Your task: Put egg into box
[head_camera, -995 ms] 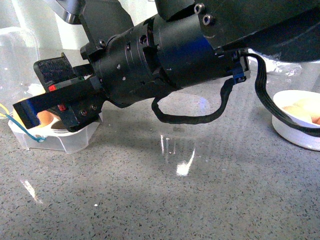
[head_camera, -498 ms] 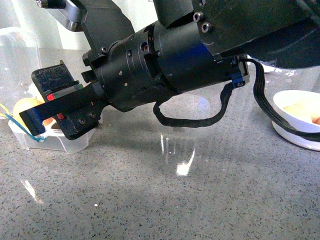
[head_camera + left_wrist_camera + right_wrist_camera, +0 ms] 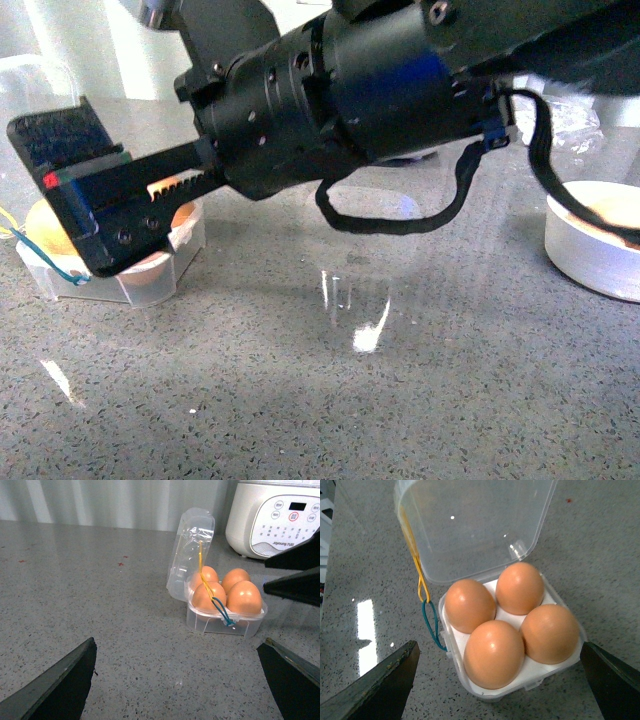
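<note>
1. Four brown eggs [image 3: 470, 605] sit in the box [image 3: 540, 677], one in each hole of the white insert, so every slot is filled. The egg of the task is among them, but all four look alike and I cannot tell which it is.
2. Up goes the clear lid [image 3: 475, 525], hinged open and standing behind the eggs.
3. Off one corner hangs a yellow band [image 3: 417, 570], and a blue band [image 3: 431, 625] is looped onto it.
4. Over the box hangs the right gripper [image 3: 496, 655], fingers spread wide to either side, holding nothing and touching no egg.
5. From the front, that same arm fills the frame, with a small red mark on one finger. The box peeks out behind it at the left of the grey speckled countertop [image 3: 350, 400].
6. Well back from the box is the left gripper [image 3: 176, 647], low over bare counter, its fingers spread wide and empty too.
7. Now for the writing: a white cooker [image 3: 280, 517] stands behind the box, and "joyoung" is printed under its button panel. The button labels are too small to read. Eggs and box are plain, with no lettering.
8. Over at the right stands a round white bowl [image 3: 590, 250], well apart from the box.
</note>
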Controlling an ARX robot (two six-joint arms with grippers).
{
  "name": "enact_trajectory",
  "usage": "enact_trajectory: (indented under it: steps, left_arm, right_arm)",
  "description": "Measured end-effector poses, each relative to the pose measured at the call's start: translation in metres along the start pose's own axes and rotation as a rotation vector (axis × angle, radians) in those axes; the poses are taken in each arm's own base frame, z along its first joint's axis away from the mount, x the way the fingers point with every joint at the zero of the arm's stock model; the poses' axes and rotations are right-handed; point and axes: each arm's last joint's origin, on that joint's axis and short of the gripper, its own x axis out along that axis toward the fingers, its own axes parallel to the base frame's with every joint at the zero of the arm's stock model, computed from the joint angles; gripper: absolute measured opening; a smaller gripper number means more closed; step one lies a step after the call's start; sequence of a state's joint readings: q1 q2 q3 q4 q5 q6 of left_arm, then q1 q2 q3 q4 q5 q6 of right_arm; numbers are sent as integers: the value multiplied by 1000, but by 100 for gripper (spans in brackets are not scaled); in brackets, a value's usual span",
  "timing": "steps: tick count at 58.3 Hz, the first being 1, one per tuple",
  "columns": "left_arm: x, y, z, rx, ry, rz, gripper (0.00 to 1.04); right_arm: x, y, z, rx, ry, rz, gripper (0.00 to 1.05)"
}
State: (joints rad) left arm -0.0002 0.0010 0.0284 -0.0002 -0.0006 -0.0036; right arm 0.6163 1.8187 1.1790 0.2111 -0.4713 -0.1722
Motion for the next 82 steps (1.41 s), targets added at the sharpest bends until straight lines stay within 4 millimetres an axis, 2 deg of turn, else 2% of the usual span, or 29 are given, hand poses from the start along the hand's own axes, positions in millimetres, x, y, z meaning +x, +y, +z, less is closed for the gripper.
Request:
enact_trajectory:
  steps: [13,25,34,38,40,51,58,66,70,75,82]
  left_arm:
    - [0,0,0,0,0,0,98]
    - [0,0,0,0,0,0,98]
    - [0,0,0,0,0,0,98]
    - [0,0,0,0,0,0,98]
    - [0,0,0,0,0,0,98]
    - [0,0,0,0,0,0,98]
    - [0,0,0,0,0,0,98]
    - [0,0,0,0,0,0,98]
    - [0,0,0,0,0,0,98]
    - [0,0,0,0,0,0,98]
    - [0,0,0,0,0,0,98]
  right_arm:
    - [-35,-12,16,-1,-92,-115,98]
    - [-75,-33,12,59,-168,-298,98]
    - [-123,-42,1,83,-223,-502,98]
    - [-155,-42,-4,70,-255,-651,98]
    - [-173,-40,-8,63,-269,-741,98]
    - [-233,-30,-34,20,-311,-1041,98]
    - [-261,-25,-59,21,-314,-1198,98]
    - [-287,-24,-99,47,-267,-1352,98]
    - [-296,-23,-116,77,-234,-1387,98]
    - [-304,-21,-128,94,-229,-1404,97]
    - [-302,-9,-136,144,-303,-1175,78]
